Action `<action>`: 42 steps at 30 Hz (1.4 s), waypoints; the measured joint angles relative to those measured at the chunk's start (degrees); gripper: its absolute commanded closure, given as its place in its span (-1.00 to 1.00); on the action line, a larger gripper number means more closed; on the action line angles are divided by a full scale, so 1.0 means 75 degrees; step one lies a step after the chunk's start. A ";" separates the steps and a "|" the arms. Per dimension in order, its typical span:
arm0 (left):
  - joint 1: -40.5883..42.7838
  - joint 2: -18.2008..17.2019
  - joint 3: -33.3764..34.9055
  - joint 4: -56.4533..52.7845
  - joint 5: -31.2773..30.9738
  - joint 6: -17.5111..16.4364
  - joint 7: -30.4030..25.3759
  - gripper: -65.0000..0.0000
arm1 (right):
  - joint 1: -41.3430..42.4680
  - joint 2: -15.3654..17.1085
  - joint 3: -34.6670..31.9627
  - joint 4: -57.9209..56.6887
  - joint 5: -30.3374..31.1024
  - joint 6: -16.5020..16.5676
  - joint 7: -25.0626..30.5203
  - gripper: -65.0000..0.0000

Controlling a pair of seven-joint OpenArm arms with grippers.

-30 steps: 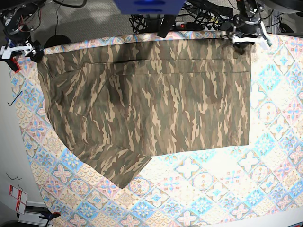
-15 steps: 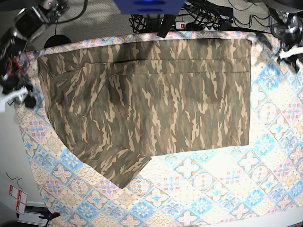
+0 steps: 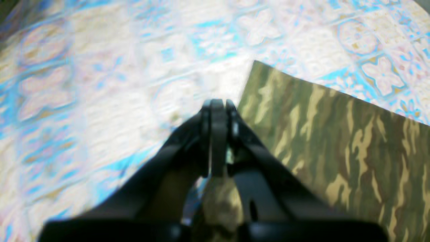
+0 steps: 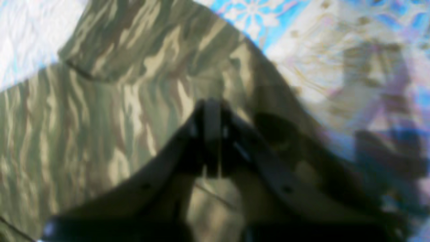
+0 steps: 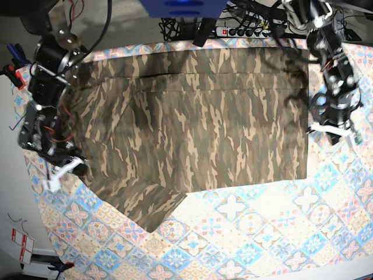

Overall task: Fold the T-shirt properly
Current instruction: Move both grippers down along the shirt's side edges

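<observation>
T-shirt (image 5: 192, 116) flat on tablecloth (image 5: 280, 233). Both arms dropped from shirt's far corners to side edges: left end effector (image 3: 217, 104) and right end effector (image 4: 211, 104) closed, empty. Regrasp pending.

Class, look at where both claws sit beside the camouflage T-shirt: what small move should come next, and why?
Probably open both claws. The left claw is shut beside the T-shirt edge, and the right claw is shut above the cloth; no pinched cloth is visible, so shut jaws cannot take the edges for a fold.
</observation>
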 measured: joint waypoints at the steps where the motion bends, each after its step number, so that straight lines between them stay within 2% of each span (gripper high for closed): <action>1: -0.0230 0.0015 0.0192 -0.0341 0.0099 -0.0079 0.0032 1.00 | 0.0085 -0.0087 -0.0015 -0.0274 -0.0134 0.0017 0.0146 1.00; 3: -0.0726 0.0052 0.0393 -0.1134 0.0379 -0.0093 0.0023 1.00 | 0.0323 -0.0216 -0.0055 -0.0784 -0.0347 0.0041 0.0399 1.00; 6: -0.1480 0.0000 0.0341 -0.2331 0.0819 0.0032 -0.0087 1.00 | 0.0737 -0.0102 -0.0047 -0.1562 -0.0697 -0.0015 0.1212 1.00; 8: -0.1740 -0.0017 0.0344 -0.2739 0.0868 0.0006 -0.0463 1.00 | 0.0950 0.0017 -0.0041 -0.1877 -0.0915 -0.0070 0.1533 1.00; 11: -0.2034 -0.0044 0.0382 -0.3241 0.1189 -0.0070 -0.0892 1.00 | 0.1032 -0.0047 -0.0058 -0.1985 -0.0921 -0.0050 0.2011 1.00; 14: -0.2480 -0.0297 0.0391 -0.4130 0.1390 -0.0058 -0.1023 1.00 | 0.1049 -0.0064 -0.0085 -0.2072 -0.0968 -0.0504 0.2291 1.00; 17: -0.2865 -0.0533 0.0358 -0.4779 0.1478 -0.0219 -0.1279 1.00 | 0.1332 0.0044 -0.0291 -0.2518 -0.0938 -0.0571 0.2766 1.00; 19: -0.3028 -0.0539 0.0350 -0.4931 0.1489 -0.0236 -0.1411 1.00 | 0.1629 0.0093 -0.0513 -0.2964 -0.0956 -0.0592 0.3354 1.00; 21: -0.3133 -0.0519 0.0373 -0.5047 0.1483 -0.0291 -0.1405 1.00 | 0.1871 0.0128 -0.0656 -0.3433 -0.1037 -0.0898 0.3902 1.00; 23: -0.3197 -0.0595 0.0408 -0.5082 0.1425 -0.0385 -0.1378 1.00 | 0.2020 0.0152 -0.0688 -0.3844 -0.1282 -0.1577 0.4240 1.00; 24: -0.3264 -0.0702 0.0455 -0.5184 0.1431 -0.0373 -0.1390 1.00 | 0.2011 0.0166 -0.0685 -0.3955 -0.1346 -0.1769 0.4374 1.00; 26: -0.3468 -0.0991 0.0746 -0.5578 0.1498 -0.0227 -0.1431 1.00 | 0.1926 0.0233 -0.0673 -0.4092 -0.1448 -0.1775 0.4470 1.00; 29: -0.3640 -0.1373 0.1510 -0.6129 0.1431 -0.0289 -0.1518 1.00 | 0.1880 0.0242 -0.0670 -0.4164 -0.1501 -0.2034 0.4511 1.00; 31: -0.3631 -0.1306 0.1562 -0.6169 0.1396 -0.0303 -0.1466 1.00 | 0.1947 0.0178 -0.0670 -0.4159 -0.1492 -0.2308 0.4543 1.00; 35: -0.3660 -0.1268 0.1562 -0.6181 0.1378 -0.0321 -0.1437 1.00 | 0.1985 0.0210 -0.0688 -0.4147 -0.1483 -0.2547 0.4593 1.00; 42: -0.3698 -0.1326 0.1556 -0.6181 0.1419 -0.0291 -0.1463 1.00 | 0.1929 0.0201 -0.0694 -0.4150 -0.1483 -0.2713 0.4511 1.00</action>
